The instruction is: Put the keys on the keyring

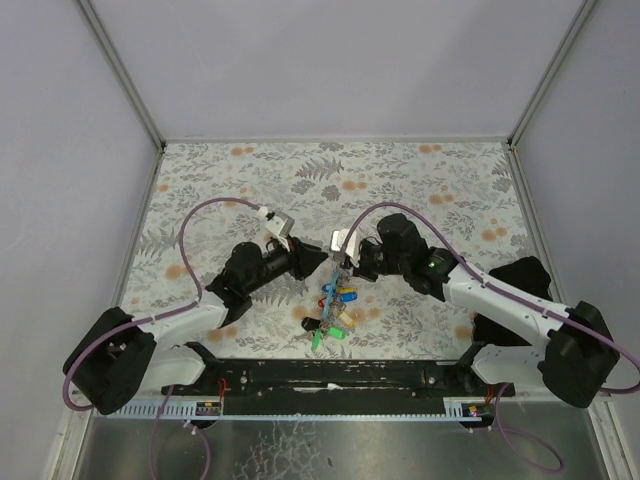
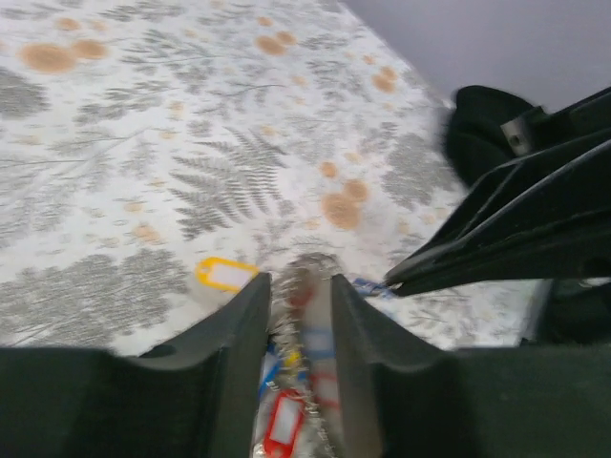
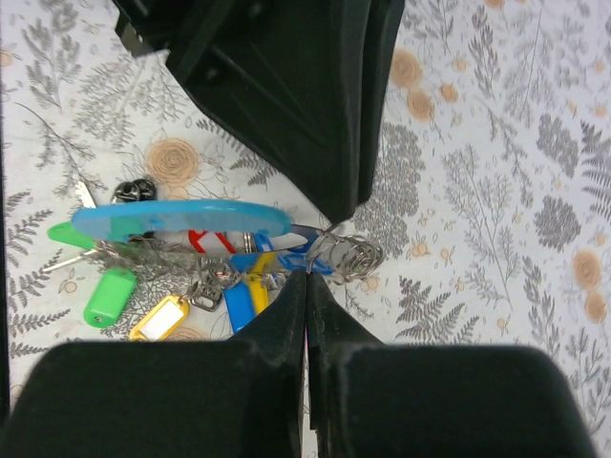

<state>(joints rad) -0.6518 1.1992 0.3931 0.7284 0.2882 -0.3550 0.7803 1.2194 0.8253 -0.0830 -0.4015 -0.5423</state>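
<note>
Right gripper (image 3: 307, 277) pinches the keyring and left gripper (image 2: 299, 305) has silvery metal between its fingers, though how firmly can't be told, keys (image 1: 338, 302) trailing toward the bases.

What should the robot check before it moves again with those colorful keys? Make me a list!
1. Right gripper shut, its tips at the keyring: ok.
2. Left gripper has silvery metal between its fingers; firm hold: cannot tell.
3. Keys clear in the right wrist view: ok.
4. Left wrist view sharp: not ok, blurred.
5. Room between the two grippers: not ok, crowded tip to tip.
6. Every key threaded on: cannot tell.
</note>
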